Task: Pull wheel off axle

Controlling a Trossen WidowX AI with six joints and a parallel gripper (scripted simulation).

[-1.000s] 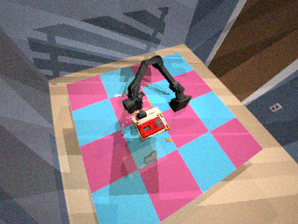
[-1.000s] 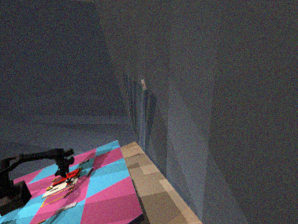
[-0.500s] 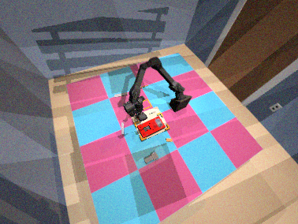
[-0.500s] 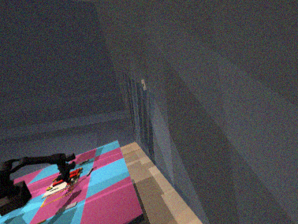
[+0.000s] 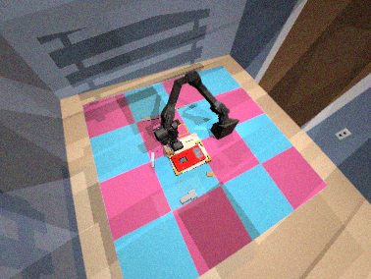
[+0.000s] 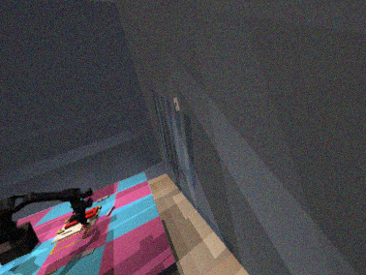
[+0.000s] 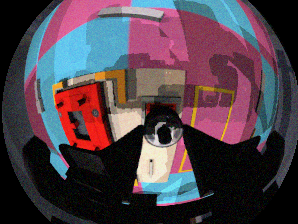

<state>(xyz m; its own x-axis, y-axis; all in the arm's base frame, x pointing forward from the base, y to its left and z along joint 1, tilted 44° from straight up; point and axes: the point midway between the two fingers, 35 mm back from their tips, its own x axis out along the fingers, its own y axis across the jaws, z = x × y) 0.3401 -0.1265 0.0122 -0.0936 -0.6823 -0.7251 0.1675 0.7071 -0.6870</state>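
Now the gripper (image 7: 161, 137) is clamped half-shut on the wheel (image 7: 161, 131); it should lift straight up the axle without tilting.

From my top view, the table (image 5: 294, 172) shows a pink-and-cyan checkered surface with a tan wooden border. A small white stick (image 5: 152, 159) stands near centre-left, a grey block (image 5: 188, 196) lies further forward, and an orange chip (image 5: 210, 174) sits between them, right of centre.
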